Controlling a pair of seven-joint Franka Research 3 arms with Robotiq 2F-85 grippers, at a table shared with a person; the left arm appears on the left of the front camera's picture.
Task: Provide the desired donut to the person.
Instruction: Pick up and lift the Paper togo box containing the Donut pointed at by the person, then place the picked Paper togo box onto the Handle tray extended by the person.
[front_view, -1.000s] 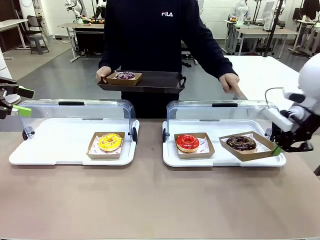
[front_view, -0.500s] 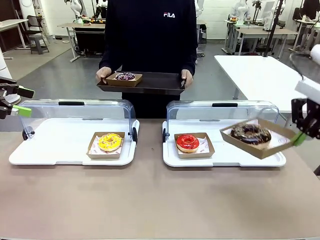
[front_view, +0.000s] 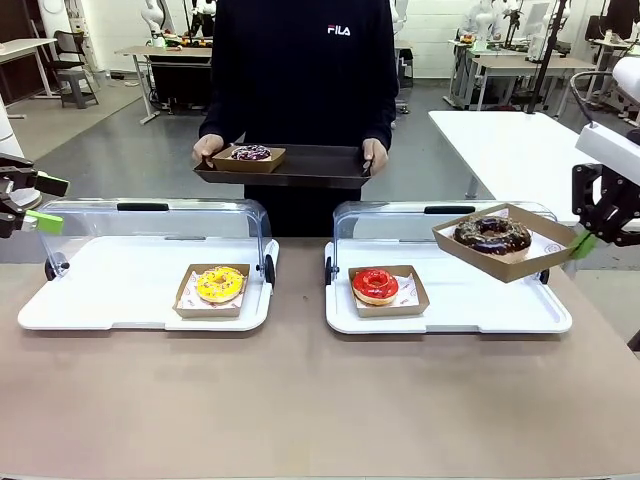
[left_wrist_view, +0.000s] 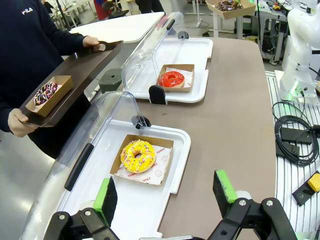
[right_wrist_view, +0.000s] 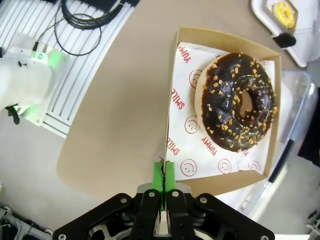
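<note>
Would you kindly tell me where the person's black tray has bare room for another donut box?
The black tray is bare from the sprinkled donut's box at its picture-left end across to the person's hand on the opposite rim. It is crowded only at that picture-left end.

Two white arms (front_view: 612, 150) carry black two-finger hands, the left hand (left_wrist_view: 164, 194) and the right hand (right_wrist_view: 163, 175), each with bright green pads (left_wrist_view: 222, 186) and round silver pivot pins (left_wrist_view: 240, 202), and the person (front_view: 300, 90) wears a black long-sleeved sweatshirt (front_view: 270, 70) with a small white FILA logo (front_view: 335, 30).
</note>
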